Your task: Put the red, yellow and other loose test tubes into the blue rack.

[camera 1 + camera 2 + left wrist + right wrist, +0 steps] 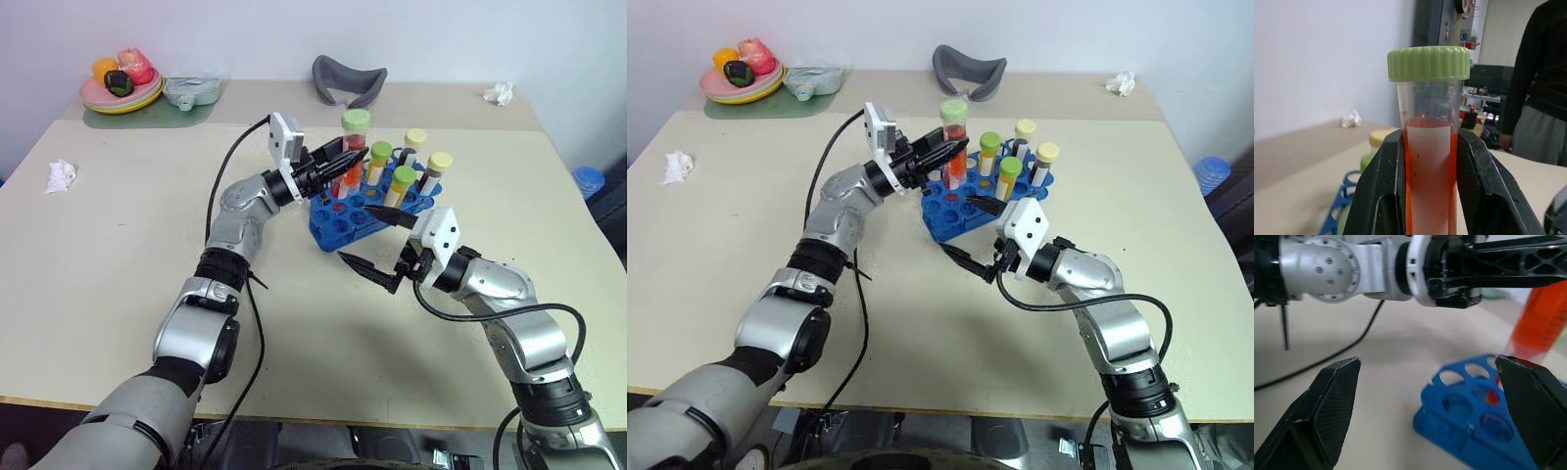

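- The left hand (pixel 345 164) is clamped on the red tube (pixel 353 157): a clear plastic cylinder of red-orange liquid with a ribbed pale green screw cap, held upright over the rear left of the rack (pixel 362 213).
- In the left wrist view the tube (pixel 1428 147) sits between two smooth black fingers (pixel 1476 186), which press its sides below the cap. A frosted white blank label patch runs down its front; faint graduation marks near the top are too small to read.
- The rack is bright blue moulded plastic, rectangular, its top a grid of round holes, standing at an angle on the worktop (pixel 118 284).
- Four capped tubes stand upright in the rack's right half: two with green caps (pixel 381 152) and yellowish contents, two with pale yellow caps (pixel 440 161) and dark contents.
- The right hand (pixel 375 245) hovers just in front of the rack, its two pointed, textured black fingers spread wide and holding nothing. In the right wrist view the fingertips (pixel 1337 396) frame the rack's near corner (pixel 1474 421).
- The worktop is smooth, matt beige.
- At the far left corner a green mat carries stacked plates (pixel 121 95) with toy fruit, and a pale lidded tub (pixel 192 91) beside them.
- A grey curved cushion (pixel 349 80) lies at the far edge; crumpled white tissues (pixel 61 176) lie at the left and far right.
- A person in dark top and grey trousers (pixel 1540 88) stands in the background of the left wrist view.
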### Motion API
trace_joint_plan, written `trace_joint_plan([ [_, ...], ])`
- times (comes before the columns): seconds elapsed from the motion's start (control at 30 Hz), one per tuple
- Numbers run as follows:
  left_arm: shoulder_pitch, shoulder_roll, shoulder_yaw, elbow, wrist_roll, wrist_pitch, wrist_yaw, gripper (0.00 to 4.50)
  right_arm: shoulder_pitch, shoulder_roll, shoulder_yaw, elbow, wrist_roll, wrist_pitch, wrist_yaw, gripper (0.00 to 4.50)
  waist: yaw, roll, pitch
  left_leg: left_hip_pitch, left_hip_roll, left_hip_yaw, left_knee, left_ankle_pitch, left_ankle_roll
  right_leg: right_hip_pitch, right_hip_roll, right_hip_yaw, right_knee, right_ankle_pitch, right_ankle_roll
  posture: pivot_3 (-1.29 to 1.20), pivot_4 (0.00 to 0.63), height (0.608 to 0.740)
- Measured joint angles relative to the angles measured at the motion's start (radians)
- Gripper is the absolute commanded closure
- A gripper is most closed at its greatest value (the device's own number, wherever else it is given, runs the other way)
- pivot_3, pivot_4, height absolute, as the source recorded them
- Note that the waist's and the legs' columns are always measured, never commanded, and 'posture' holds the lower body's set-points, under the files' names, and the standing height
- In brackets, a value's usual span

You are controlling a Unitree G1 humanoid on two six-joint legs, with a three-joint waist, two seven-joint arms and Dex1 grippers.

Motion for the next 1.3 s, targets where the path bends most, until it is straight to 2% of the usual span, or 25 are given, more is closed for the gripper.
trace_joint_plan([
  [0.17, -0.008, -0.024, 0.009, 0.063, 0.044, -0.040, -0.024, 3.70, 0.125, -0.049, -0.080, -0.067, 0.014, 0.080, -0.037, 0.00, 0.001, 0.000, 0.000, 0.000, 0.000, 0.000, 0.000, 0.000, 0.001, 0.000, 0.000, 0.000, 0.000, 0.000, 0.000, 0.00, 0.150, 0.740],
  [0.4, -0.016, -0.038, 0.009, 0.088, 0.090, -0.069, -0.073, 3.70, 0.270, -0.056, -0.198, -0.181, 0.033, 0.234, -0.135, 0.00, -0.001, 0.000, 0.000, 0.000, 0.000, 0.000, 0.000, 0.000, 0.001, 0.000, 0.001, 0.000, 0.001, 0.000, 0.000, 0.00, 0.150, 0.740],
  [0.67, -0.031, -0.041, 0.009, 0.137, 0.153, -0.117, -0.082, 3.70, 0.375, -0.057, -0.299, -0.232, 0.062, 0.252, -0.143, 0.00, 0.000, 0.000, 0.000, 0.000, 0.000, 0.000, 0.000, 0.000, 0.001, 0.001, 0.001, 0.000, 0.001, 0.000, 0.000, 0.00, 0.150, 0.740],
  [0.97, -0.041, -0.049, 0.008, 0.206, 0.232, -0.182, -0.039, 3.70, 0.358, -0.057, -0.308, -0.233, 0.063, 0.253, -0.154, 0.00, -0.001, 0.000, 0.000, 0.001, 0.000, 0.000, 0.000, 0.000, 0.001, 0.001, 0.001, 0.000, 0.001, 0.000, 0.000, 0.00, 0.150, 0.740],
  [1.3, -0.032, -0.068, 0.004, 0.193, 0.245, -0.173, -0.061, 3.70, 0.328, -0.057, -0.296, -0.233, 0.063, 0.259, -0.152, 0.00, 0.000, 0.000, -0.001, 0.001, 0.000, 0.000, 0.000, 0.000, 0.001, 0.002, 0.001, 0.000, 0.001, 0.000, 0.000, 0.00, 0.150, 0.740],
])
